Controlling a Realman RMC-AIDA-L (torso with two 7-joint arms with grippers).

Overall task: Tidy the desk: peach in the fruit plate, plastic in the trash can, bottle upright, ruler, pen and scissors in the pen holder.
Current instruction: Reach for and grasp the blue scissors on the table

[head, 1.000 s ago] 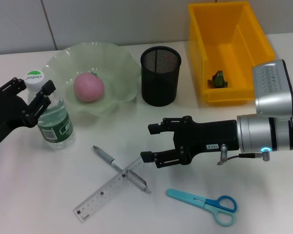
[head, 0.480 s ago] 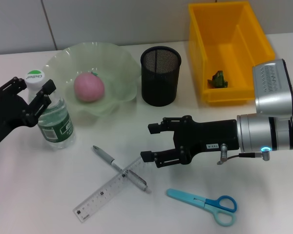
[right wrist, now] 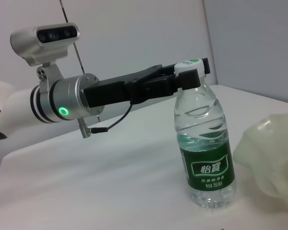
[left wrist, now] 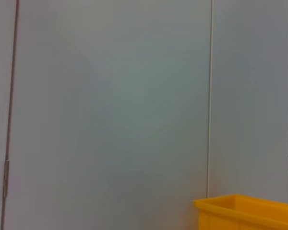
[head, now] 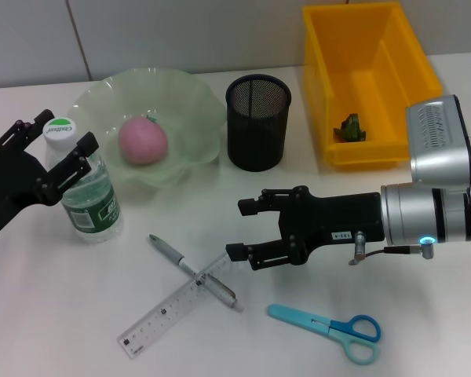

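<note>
A white surface [head: 47,314] runs back to a pale panelled wall, and the tidy-up looks roughly half done. The peach [head: 143,141] already sits in the green fruit plate [head: 196,98] at 11 o'clock. A scrap of plastic [head: 350,128] lies in the yellow trash can [head: 412,63] at 1 o'clock. The bottle [head: 85,191] stands upright at 9 o'clock, cap on, and the left claw [head: 53,145] sits at cap height with its fingers spread to either side of the neck, apparently not gripping.

What's left, I'd say, is all the stationery. The mesh pen holder [head: 257,122] at 12 o'clock looks empty. The pen [head: 190,269] lies across the ruler [head: 173,310] near 6 o'clock, so the 2 are touching, which could make a clean pick awkward. The blue scissors [head: 330,330] lie flat at 5 o'clock, apart from both. The right claw [head: 239,229] hangs spread wide just beside the ruler's far end, holding nothing.
</note>
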